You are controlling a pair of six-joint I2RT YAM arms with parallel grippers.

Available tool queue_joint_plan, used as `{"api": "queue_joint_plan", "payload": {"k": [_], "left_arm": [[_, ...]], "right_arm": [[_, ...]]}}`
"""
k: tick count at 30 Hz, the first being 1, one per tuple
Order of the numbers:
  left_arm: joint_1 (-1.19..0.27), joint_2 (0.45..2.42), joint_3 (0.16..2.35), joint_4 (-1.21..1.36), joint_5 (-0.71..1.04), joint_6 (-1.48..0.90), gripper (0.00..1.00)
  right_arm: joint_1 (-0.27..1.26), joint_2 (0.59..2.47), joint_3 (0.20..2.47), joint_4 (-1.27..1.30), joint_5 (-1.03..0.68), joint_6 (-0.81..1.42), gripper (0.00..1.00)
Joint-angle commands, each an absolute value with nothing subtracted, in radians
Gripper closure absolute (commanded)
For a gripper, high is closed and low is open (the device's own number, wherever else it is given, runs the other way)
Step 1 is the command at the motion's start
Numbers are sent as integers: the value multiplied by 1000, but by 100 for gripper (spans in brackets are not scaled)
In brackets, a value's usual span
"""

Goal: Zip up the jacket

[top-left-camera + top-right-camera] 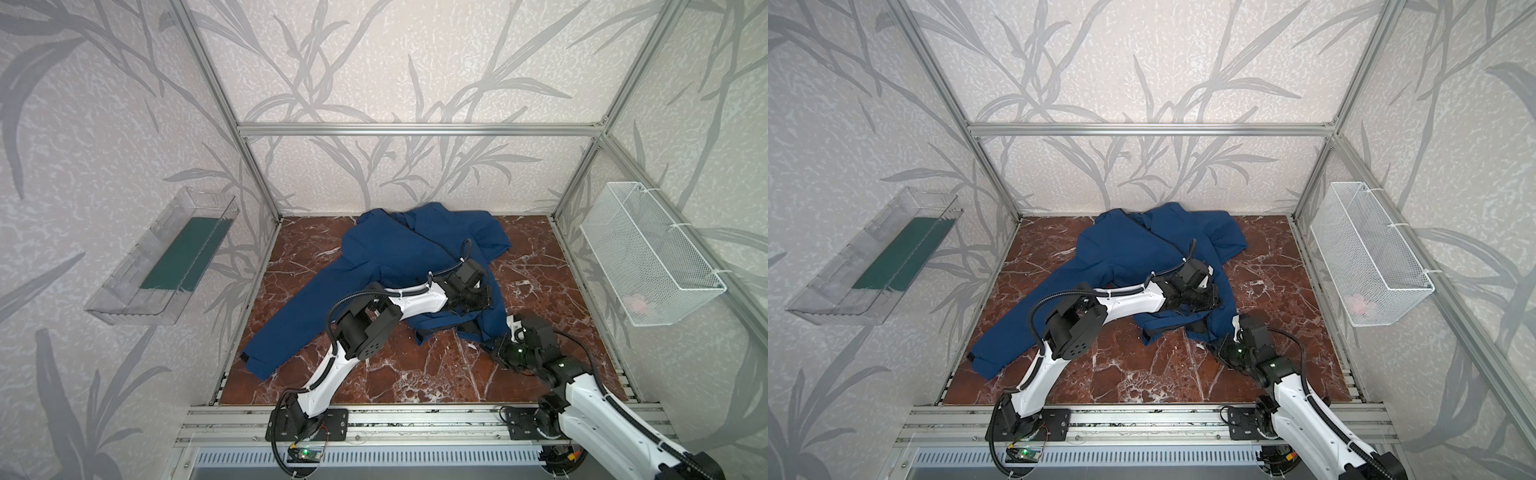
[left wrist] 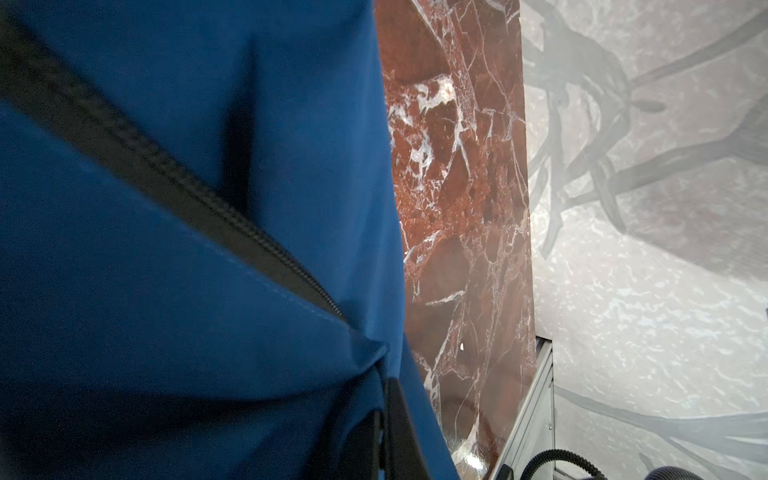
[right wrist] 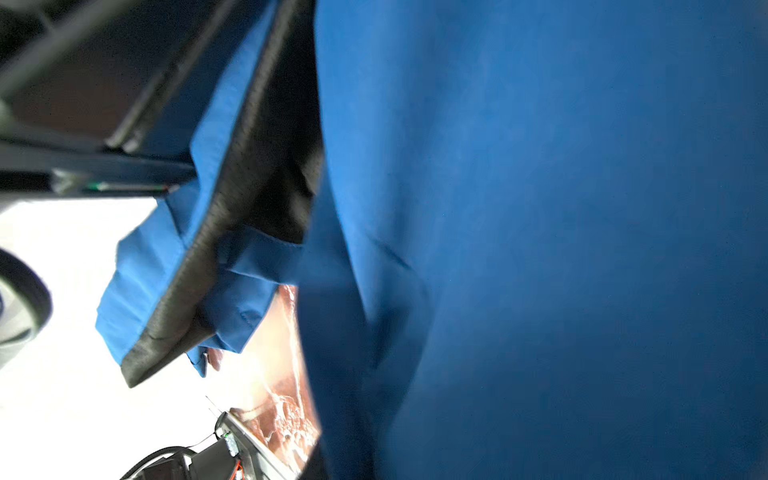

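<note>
The jacket (image 1: 395,257) lies by the surface's (image 1: 540,266) back edge — left pincer (image 1: 471,301) clenched on it, right pincer (image 1: 496,347) at its hem, open or not I cannot tell.

Blue jacket (image 2: 166,291) fills my view from seven round to twelve o'clock, close and partly blurred. Black zipper (image 2: 174,183) crosses it, from ten o'clock down toward five. The fabric gathers into dark folds near six. Red, white-veined counter (image 2: 465,208) lies at the jacket's three o'clock, with the leaf-patterned wall (image 2: 644,270) beyond. Metal rail (image 2: 536,415) and black cable (image 2: 552,459) sit at five.
</note>
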State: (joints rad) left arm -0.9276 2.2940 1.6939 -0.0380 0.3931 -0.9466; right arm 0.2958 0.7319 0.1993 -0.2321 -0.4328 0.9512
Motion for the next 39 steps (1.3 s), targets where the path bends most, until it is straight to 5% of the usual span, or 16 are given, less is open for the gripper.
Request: {"api": "queue_joint_plan", "payload": {"k": [1, 21, 33, 39], "left_arm": [[-935, 2327, 1683, -28, 414, -960, 100], [-919, 2303, 1595, 63, 427, -1000, 100], [-913, 2291, 1582, 61, 420, -1004, 100], [-910, 2287, 1571, 67, 416, -1008, 100]], "right_arm": [[284, 729, 243, -314, -452, 902, 66], [192, 741, 364, -537, -421, 700, 55], [189, 782, 344, -463, -464, 700, 71], [189, 811, 331, -417, -507, 698, 60]]}}
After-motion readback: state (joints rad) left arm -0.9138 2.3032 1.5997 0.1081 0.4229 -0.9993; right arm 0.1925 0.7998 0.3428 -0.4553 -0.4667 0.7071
